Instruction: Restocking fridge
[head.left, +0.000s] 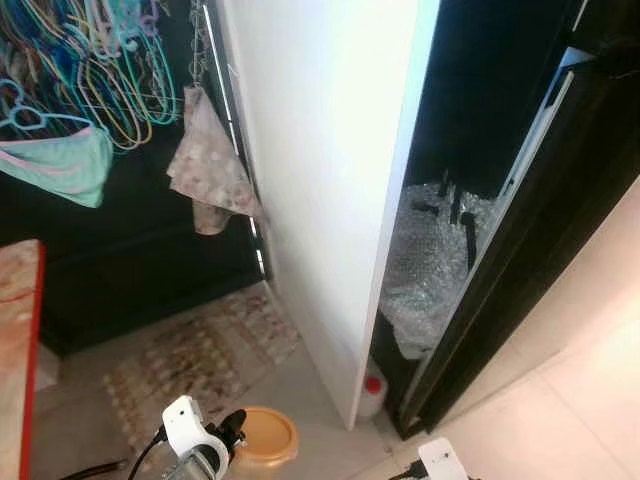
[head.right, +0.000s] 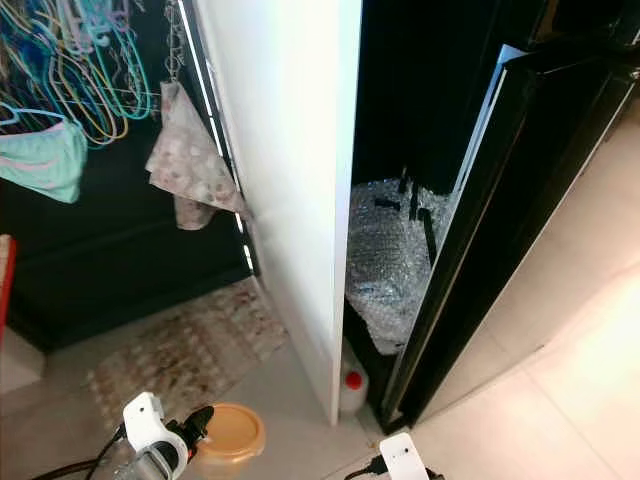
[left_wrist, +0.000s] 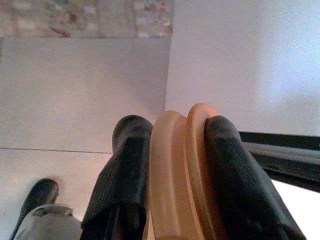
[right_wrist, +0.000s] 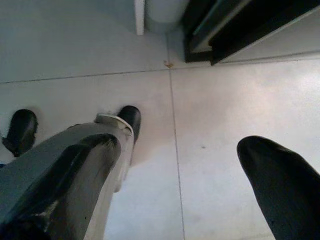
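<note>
My left gripper (left_wrist: 176, 131) is shut on a round tan container (left_wrist: 175, 175), its fingers (left_wrist: 125, 165) pressing on both sides of the rim. The same container (head.left: 265, 437) hangs low over the tiled floor in front of an open white door. The white door rises ahead, and a dark door (head.left: 540, 210) frame stands to the right. Crumpled clear bubble wrap (head.left: 425, 270) fills the dark space between them. My right gripper (right_wrist: 177, 150) is open above the floor, nothing between its fingers (right_wrist: 280, 185).
A bottle with a red cap (head.left: 372, 388) stands on the floor at the white door's lower corner. A patterned mat (head.left: 200, 350) lies to the left. Coloured hangers (head.left: 100, 60), a teal garment (head.left: 60, 165) and a cloth (head.left: 210, 165) hang on the dark wall. A red-edged table (head.left: 18, 340) juts in at the left.
</note>
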